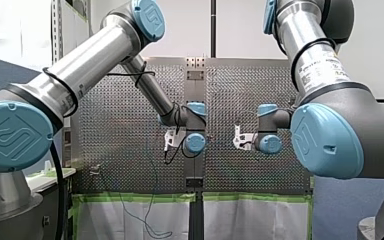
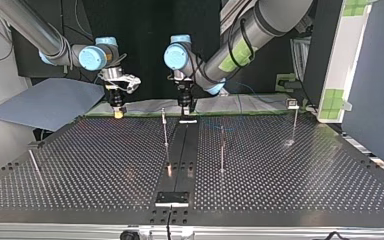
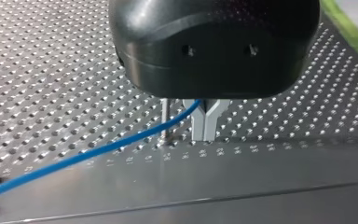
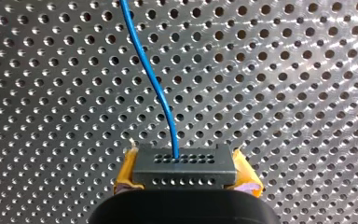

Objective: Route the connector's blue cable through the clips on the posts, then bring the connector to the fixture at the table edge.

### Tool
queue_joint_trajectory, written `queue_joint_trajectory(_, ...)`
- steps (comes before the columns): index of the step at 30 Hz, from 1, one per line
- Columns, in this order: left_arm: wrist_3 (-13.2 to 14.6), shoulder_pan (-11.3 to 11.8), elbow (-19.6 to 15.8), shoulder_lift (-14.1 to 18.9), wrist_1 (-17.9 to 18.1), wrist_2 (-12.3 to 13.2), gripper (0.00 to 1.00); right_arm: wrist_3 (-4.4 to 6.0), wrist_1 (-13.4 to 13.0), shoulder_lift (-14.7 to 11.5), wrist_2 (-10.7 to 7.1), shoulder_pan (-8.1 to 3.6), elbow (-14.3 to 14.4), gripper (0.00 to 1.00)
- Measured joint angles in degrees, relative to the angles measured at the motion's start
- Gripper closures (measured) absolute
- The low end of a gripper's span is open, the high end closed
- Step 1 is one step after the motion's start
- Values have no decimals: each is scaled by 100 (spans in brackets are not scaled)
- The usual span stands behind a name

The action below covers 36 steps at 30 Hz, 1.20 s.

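Note:
In the right wrist view my right gripper (image 4: 185, 181) is shut on a dark grey connector (image 4: 184, 164), yellow pads (image 4: 127, 176) on both its sides. The blue cable (image 4: 151, 77) leaves the connector's face and runs ahead over the perforated table. In the left wrist view my left gripper (image 3: 204, 136) has its metal fingers (image 3: 198, 122) shut on the blue cable (image 3: 98, 151), which trails away beside a thin post (image 3: 166, 116). In the top view both grippers hang at the table's far edge: my right gripper (image 2: 117, 112) at the left, my left gripper (image 2: 186, 111) near the middle.
Several thin posts stand on the table: one (image 2: 165, 131) by the black centre strip (image 2: 182, 155), one (image 2: 222, 147) right of it, one (image 2: 294, 120) far right, one (image 2: 34, 164) leaning at the left. A plate fixture (image 2: 172, 198) sits at the near edge.

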Motion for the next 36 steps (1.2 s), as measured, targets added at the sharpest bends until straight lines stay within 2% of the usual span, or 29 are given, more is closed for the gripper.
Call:
queue_joint_trajectory(5,-88,-58,-1,6,-199,-78,98,-30,44,0,-4,-12,0,100)
queue_joint_trajectory(13,-107,-101,3,9,-538,-104,98,-18,6,-6,-63,-24,-6,100)
queue_joint_trajectory(20,-81,-134,10,21,-606,-103,98,-1,-2,-6,-76,-31,-30,100)
queue_joint_trajectory(27,-80,-149,160,26,-697,-110,98,1,35,-6,-79,-36,-82,100)
queue_joint_trajectory(36,-86,-152,249,28,-782,-121,98,7,83,-9,-83,-86,-148,100)
